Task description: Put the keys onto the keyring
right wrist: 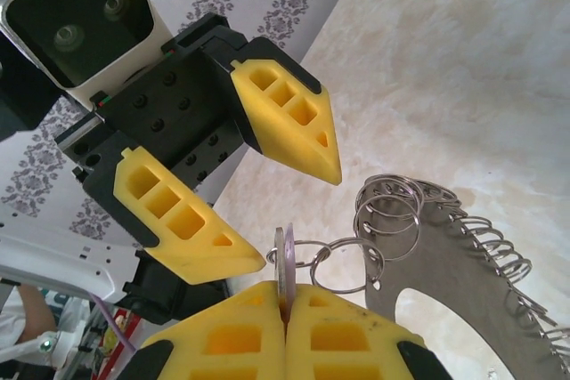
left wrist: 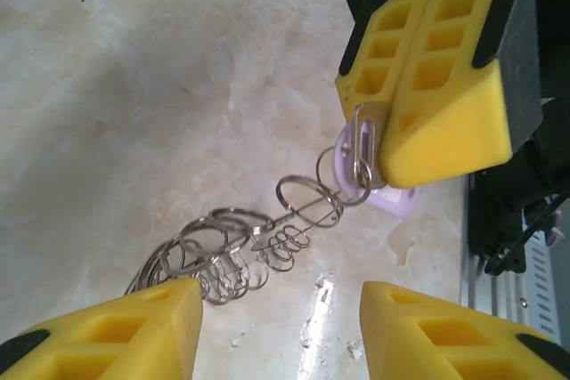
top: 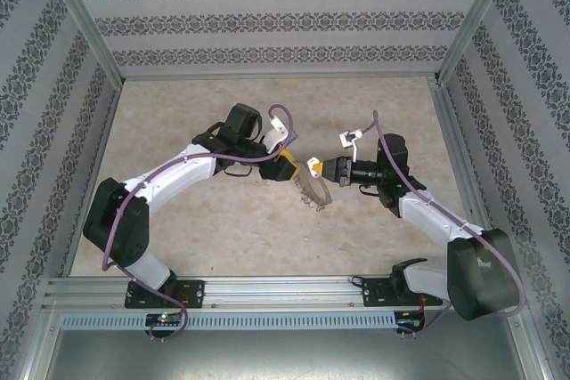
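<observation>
**Item inspected:** the small silvery metal key with its pale lilac-white tag [right wrist: 285,260]. It is pinched edge-on between the pressed-together yellow fingers of the right gripper [right wrist: 285,293], clear of the pale marbled tabletop [left wrist: 134,86]. Judgement: it is held aloft and presented sideways so the opposite arm can work on it. The grip fixes the key while leaving the metal loops beside it exposed.

**Attachment:** a short run of small silvery split rings [left wrist: 307,202] leads away from the key toward the large thin grey-beige hoop fringed with silvery pieces [right wrist: 450,260]. In the top view the hoop [top: 313,190] dangles beneath the right gripper's tips. It cannot be told whether the key sits on the hoop itself or only on a fringe ring, or whether the hoop's lower edge touches the table.

**Left gripper [right wrist: 296,215]:** fingers spread wide, holding nothing. It faces the right gripper almost tip to tip. The key lies just past its fingertips, roughly in line with the gap between them — near, not touching. Judgement: the open stance suits closing on a ring next to the key.
</observation>
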Robot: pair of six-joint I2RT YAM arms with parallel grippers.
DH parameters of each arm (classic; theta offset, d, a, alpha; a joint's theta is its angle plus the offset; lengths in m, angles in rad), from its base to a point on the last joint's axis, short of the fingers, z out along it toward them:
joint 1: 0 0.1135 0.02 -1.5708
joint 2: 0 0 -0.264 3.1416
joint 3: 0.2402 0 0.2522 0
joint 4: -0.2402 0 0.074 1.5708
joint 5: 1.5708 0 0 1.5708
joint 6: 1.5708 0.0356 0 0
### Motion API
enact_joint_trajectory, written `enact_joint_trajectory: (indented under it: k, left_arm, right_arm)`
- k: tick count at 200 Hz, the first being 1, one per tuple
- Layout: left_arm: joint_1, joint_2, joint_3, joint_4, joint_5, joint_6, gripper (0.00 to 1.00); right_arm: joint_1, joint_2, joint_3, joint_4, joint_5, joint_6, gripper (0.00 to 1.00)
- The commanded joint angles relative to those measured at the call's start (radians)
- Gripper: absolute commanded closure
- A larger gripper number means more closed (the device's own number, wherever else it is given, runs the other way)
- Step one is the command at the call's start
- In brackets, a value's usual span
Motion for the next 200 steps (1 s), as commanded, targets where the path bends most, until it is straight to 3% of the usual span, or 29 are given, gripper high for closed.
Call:
enact_joint_trajectory:
  k: [1,100,200]
  left_arm:
    - [0.010,-0.042,-0.052,0.157,-0.019,-0.089,0.48]
    - [-0.042,-0.041,-0.207,0.474,-0.075,-0.238,0.48]
    - [-0.093,-0.012,-0.187,0.483,-0.047,-0.233,0.48]
  right_arm:
    - [-0.012,-0.011,0.020,0.011,0.020,-0.015,1.00]
    - [-0.012,-0.008,0.035,-0.031,0.059,-0.011,1.00]
    - [-0.014,-0.021,0.034,-0.059,0.079,-0.021,1.00]
